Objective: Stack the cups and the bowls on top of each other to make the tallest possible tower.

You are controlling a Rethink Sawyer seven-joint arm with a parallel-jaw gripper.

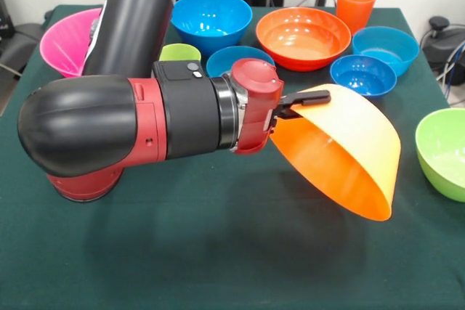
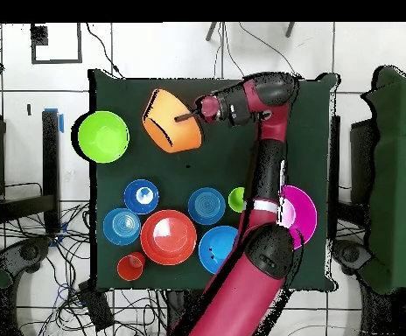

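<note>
Front view: pincer [image 1: 299, 104] clamped on the rim of the large light-orange bowl [image 1: 341, 152], held off the green table [image 1: 182, 252] and tipped on its side, mouth facing about 7 o'clock, base toward 1 o'clock, axis running on that slant. At 12 o'clock of it, resting upright: red-orange bowl [image 1: 303, 36], ribbed orange cup [image 1: 355, 5], three small blue bowls [image 1: 362, 75] [image 1: 385, 47] [image 1: 238, 60], and the larger blue bowl [image 1: 211, 19]. Farther toward 10 o'clock, the lime cup [image 1: 179, 52] and pink bowl [image 1: 65, 41], both partly behind the arm [image 1: 131, 121]. At 3 o'clock, cut by the edge, the lime-green bowl [image 1: 443, 152], well apart.

Overhead view: same bowl [image 2: 170, 122] near the table's 12 o'clock edge, mouth turned toward 1 o'clock, lime-green bowl [image 2: 102, 136] just beside it at 9 o'clock.
</note>
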